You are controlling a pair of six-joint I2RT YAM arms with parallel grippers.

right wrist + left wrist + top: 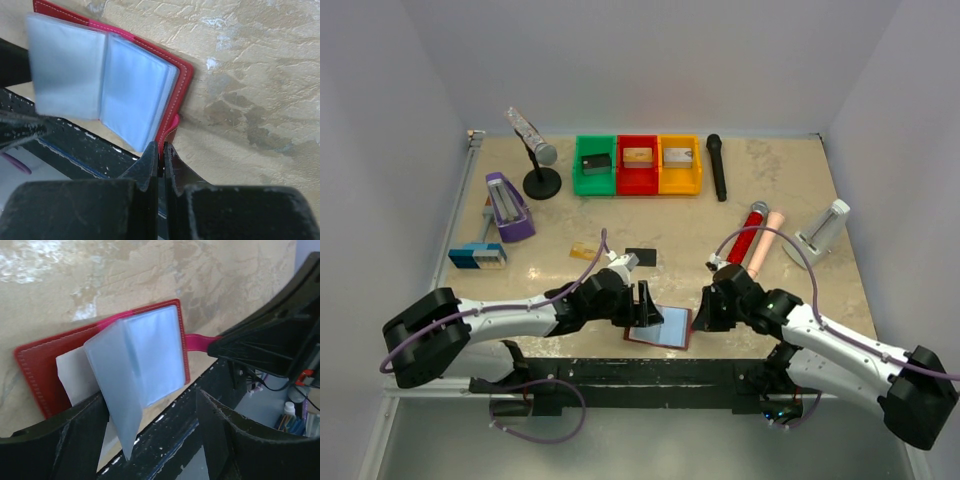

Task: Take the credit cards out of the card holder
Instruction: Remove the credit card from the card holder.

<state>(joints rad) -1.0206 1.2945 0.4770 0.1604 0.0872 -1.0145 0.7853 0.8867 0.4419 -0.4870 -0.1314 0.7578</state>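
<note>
The card holder (661, 327) lies open at the table's near edge, dark red outside with light blue clear pockets (150, 355) inside. My right gripper (163, 149) is shut on its pink-red tab strap (173, 123) at the right edge. My left gripper (150, 440) is open at the holder's left side, and one pocket page (117, 405) stands up between its fingers. A pale grey-white sheet (74, 376) shows under the pages; I cannot tell whether it is a card. A gold-tan card (583, 250) and a black card (640, 257) lie flat on the table behind the left gripper (648, 305).
Green (594, 182), red (638, 184) and yellow (680, 184) bins, each with a block, stand at the back. A black microphone (717, 167), red microphone (745, 233), pink cylinder (766, 243), mic stand (542, 180), purple device (507, 207) and blue box (477, 256) surround the middle. A black bar (650, 375) runs along the near edge.
</note>
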